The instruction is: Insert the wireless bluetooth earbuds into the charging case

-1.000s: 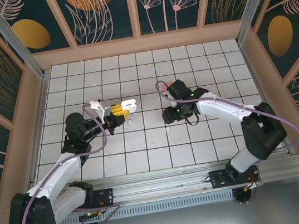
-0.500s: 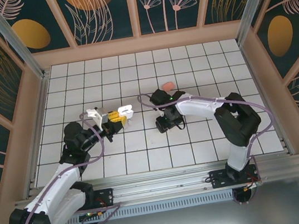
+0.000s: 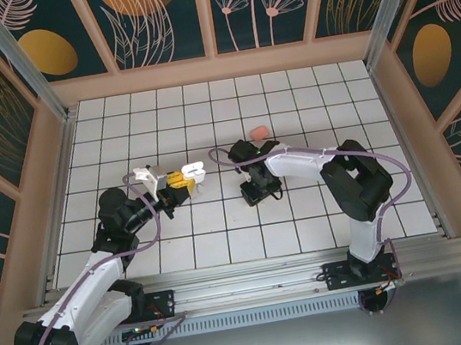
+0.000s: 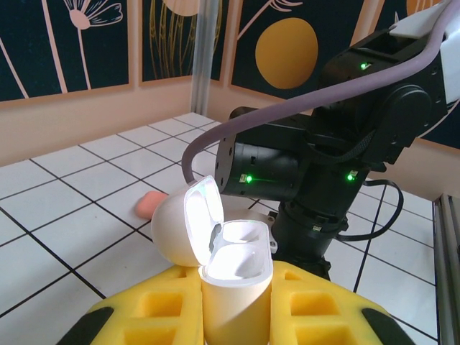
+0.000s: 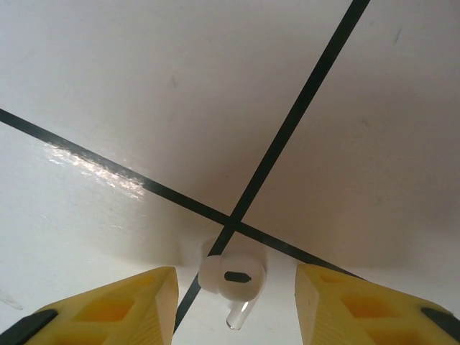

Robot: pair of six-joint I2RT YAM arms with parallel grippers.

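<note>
Down on the tiled table (image 3: 305, 92), one white earbud (image 5: 231, 274) lay right on a crossing of two dark grout lines. It was a small glossy bulb with a dark oval slot facing up and a short shiny stem pointing toward the camera. The right gripper (image 5: 233, 298) hung directly over it, pointing straight down. Its yellow fingers (image 5: 108, 305) stood apart on either side of the bud, with a gap at each side and nothing clasped.

The right arm reached in from its base with the elbow folded sharply. The left arm stretched forward and slightly right, and the left gripper (image 4: 233, 316) was clamped on the charging case (image 4: 233, 277). The case was cream-white and upright, with its lid swung open to the left.

A salmon-pink piece (image 3: 259, 131) sat on a tile well beyond the right gripper (image 3: 255, 193).

The case's lower body was buried between the yellow pads. Its interior glared too brightly to tell whether anything sat inside. From above, the right wrist covered the tile beneath it.
</note>
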